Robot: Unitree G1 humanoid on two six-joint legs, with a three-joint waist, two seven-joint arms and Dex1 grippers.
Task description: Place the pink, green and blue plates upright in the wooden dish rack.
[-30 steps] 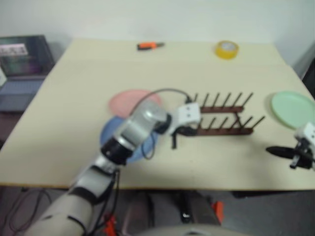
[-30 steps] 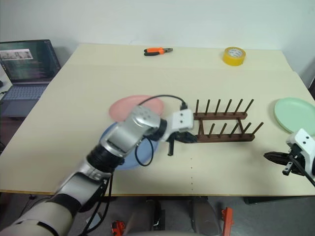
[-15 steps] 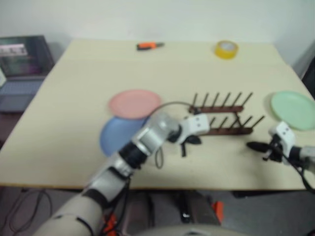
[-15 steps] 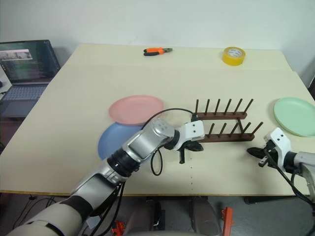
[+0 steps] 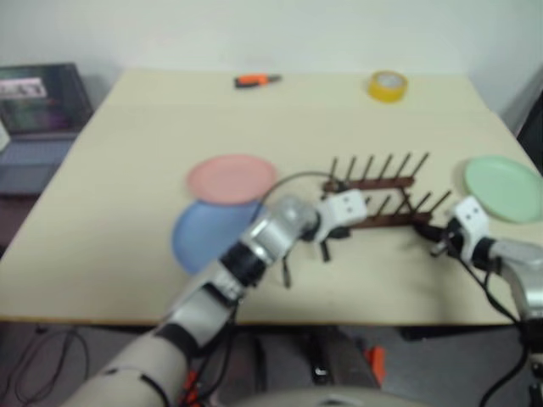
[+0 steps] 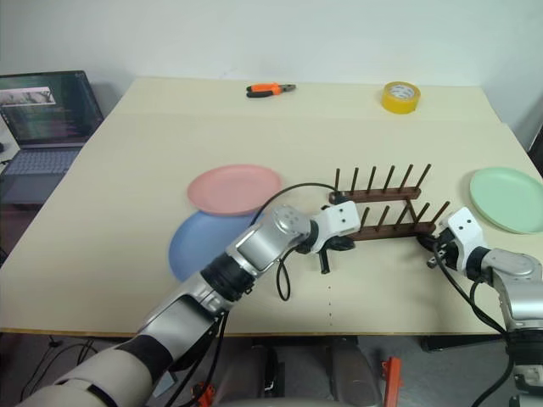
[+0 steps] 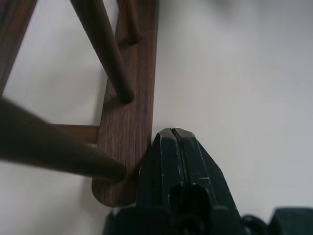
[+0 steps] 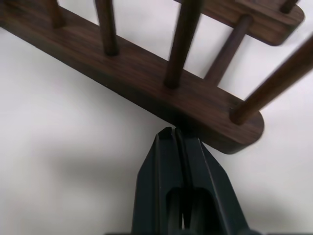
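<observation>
The wooden dish rack (image 6: 386,212) stands at mid-table with nothing between its pegs. My left gripper (image 6: 342,246) is shut, and its tip touches the left end of the rack's near rail (image 7: 129,112). My right gripper (image 6: 429,248) is also shut, with its tip (image 8: 172,133) against the right end of that same rail (image 8: 146,68). The pink plate (image 6: 233,188) lies flat to the left of the rack. The blue plate (image 6: 199,242) lies flat in front of it, partly under the pink plate's edge and partly behind my left arm. At the far right the green plate (image 6: 507,188) lies flat.
A yellow tape roll (image 6: 399,95) and orange-handled pliers (image 6: 270,88) lie near the table's far edge. An open laptop (image 6: 42,110) sits on a lower surface off the table's left side. The table's front edge (image 6: 339,331) runs close below both arms.
Both grippers have moved in towards the rack, the left one rightwards to the near rail's left end and the right one leftwards to its right end. The plates have not moved.
</observation>
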